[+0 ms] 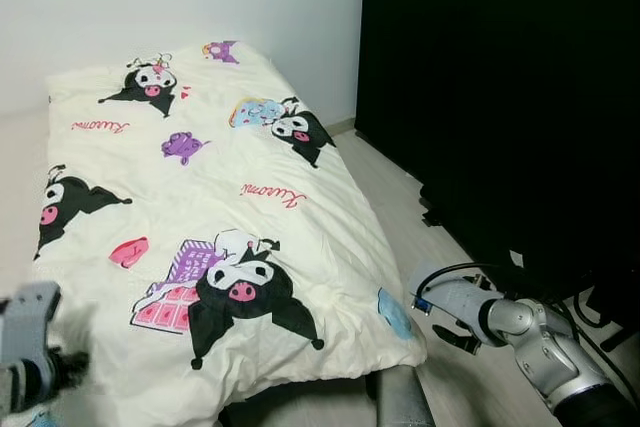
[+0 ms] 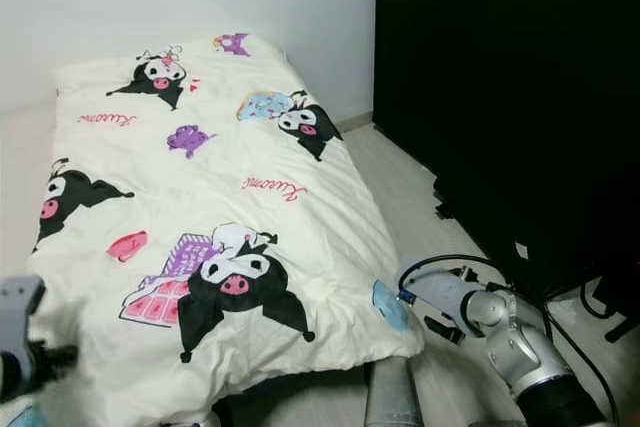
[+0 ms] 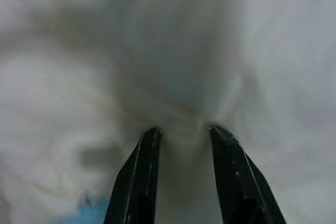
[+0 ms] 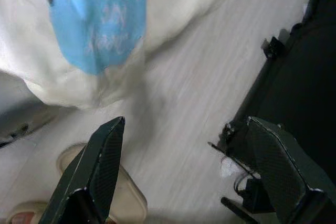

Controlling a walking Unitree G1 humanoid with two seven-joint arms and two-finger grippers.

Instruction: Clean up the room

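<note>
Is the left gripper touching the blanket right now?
Not touching. In the left wrist view the left gripper has its fingertips just above the cream blanket, with nothing between them.

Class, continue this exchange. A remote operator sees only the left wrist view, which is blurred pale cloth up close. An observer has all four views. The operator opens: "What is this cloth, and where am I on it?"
Observer: It is a cream blanket printed with black cartoon figures. It is spread out flat, and your left gripper is at its near left edge.
Operator: Where is the other arm?
Observer: The right gripper is open and empty. It is above the pale floor, beside the blanket's near right corner.
Operator: Any landmark on that corner?
Observer: A blue patch with pale lettering.
</note>
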